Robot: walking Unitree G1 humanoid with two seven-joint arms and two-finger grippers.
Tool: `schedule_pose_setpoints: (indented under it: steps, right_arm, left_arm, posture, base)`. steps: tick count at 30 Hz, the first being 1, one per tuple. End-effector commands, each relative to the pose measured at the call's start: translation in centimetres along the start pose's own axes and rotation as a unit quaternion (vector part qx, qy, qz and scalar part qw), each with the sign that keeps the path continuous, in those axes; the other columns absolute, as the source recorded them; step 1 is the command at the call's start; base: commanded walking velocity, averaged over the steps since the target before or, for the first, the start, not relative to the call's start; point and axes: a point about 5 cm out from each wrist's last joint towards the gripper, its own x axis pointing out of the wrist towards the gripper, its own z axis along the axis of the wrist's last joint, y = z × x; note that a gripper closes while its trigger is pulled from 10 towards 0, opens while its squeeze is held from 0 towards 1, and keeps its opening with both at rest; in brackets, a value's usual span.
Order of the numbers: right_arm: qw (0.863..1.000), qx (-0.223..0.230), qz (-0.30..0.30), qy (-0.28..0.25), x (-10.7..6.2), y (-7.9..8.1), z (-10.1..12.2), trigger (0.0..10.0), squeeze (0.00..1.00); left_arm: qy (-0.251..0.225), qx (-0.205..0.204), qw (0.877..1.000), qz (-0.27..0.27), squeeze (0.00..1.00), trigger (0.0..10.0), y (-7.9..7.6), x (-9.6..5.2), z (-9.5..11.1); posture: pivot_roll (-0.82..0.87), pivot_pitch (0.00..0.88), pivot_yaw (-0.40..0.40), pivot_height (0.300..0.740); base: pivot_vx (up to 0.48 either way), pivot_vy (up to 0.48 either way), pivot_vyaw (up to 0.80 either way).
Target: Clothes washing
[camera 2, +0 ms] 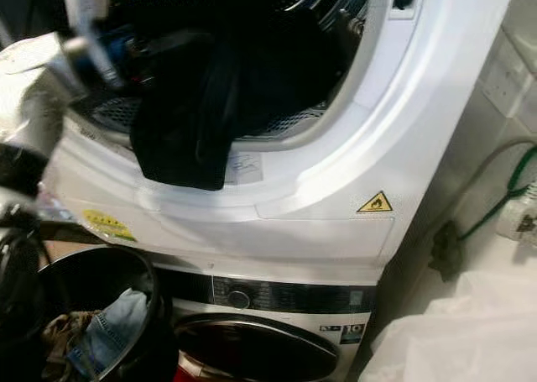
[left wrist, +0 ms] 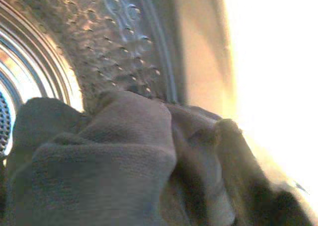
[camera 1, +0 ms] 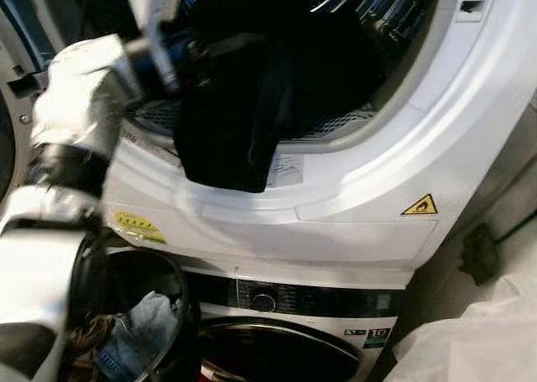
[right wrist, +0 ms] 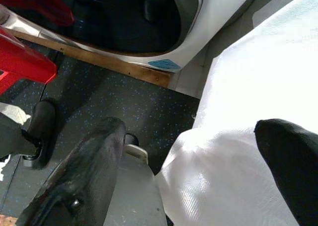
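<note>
A dark garment (camera 1: 226, 130) hangs out of the upper machine's round opening and drapes over its white rim (camera 1: 336, 147). My left arm (camera 1: 80, 105) reaches up into that opening, and my left gripper (camera 1: 189, 53) is at the garment's top, lost in the dark cloth. In the left wrist view the same dark cloth (left wrist: 109, 166) bunches right before the camera against the dimpled metal drum (left wrist: 114, 47). My right gripper (right wrist: 194, 156) hangs low over the floor, open and holding nothing.
The lower washer (camera 1: 285, 302) sits under the upper machine, its door (camera 1: 277, 353) closed. A black basket (camera 1: 172, 273) holding jeans (camera 1: 138, 323) stands at lower left. A white bag (camera 1: 478, 340) lies at lower right. A red object (right wrist: 20, 62) is on the dark floor.
</note>
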Motion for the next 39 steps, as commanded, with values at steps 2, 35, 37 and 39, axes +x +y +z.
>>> schedule_pose_setpoints:
  steps: [2,35,37,39]
  right_arm:
    - [1.0,0.004,0.008,0.005,-0.1,0.6,0.0,10.0,0.0]
    - [1.0,-0.003,0.017,0.004,-0.1,1.0,0.0,10.0,0.0]
    - [1.0,-0.004,0.017,0.003,-0.1,0.9,0.0,10.0,0.0]
    - [1.0,-0.006,0.017,0.002,-0.1,0.8,0.1,10.0,0.0]
  left_arm:
    - [-0.003,0.022,1.0,-0.022,1.0,10.0,-0.9,-1.4,2.4]
    - [0.128,-0.159,0.96,0.19,1.0,10.0,-14.4,-3.8,-6.5]
    - [0.135,-0.162,0.947,0.242,1.0,10.0,-15.4,-3.5,-7.7]
    - [0.145,-0.158,0.944,0.249,1.0,10.0,-16.5,-3.2,-8.2]
  posture:
    - [0.1,0.0,0.1,0.74]
    - [0.15,0.0,0.097,0.74]
    - [0.15,0.0,0.096,0.74]
    - [0.15,0.0,0.095,0.74]
  base:
    - [0.0,0.0,0.0]
    - [0.0,0.0,0.0]
    - [0.0,0.0,0.0]
    - [0.0,0.0,0.0]
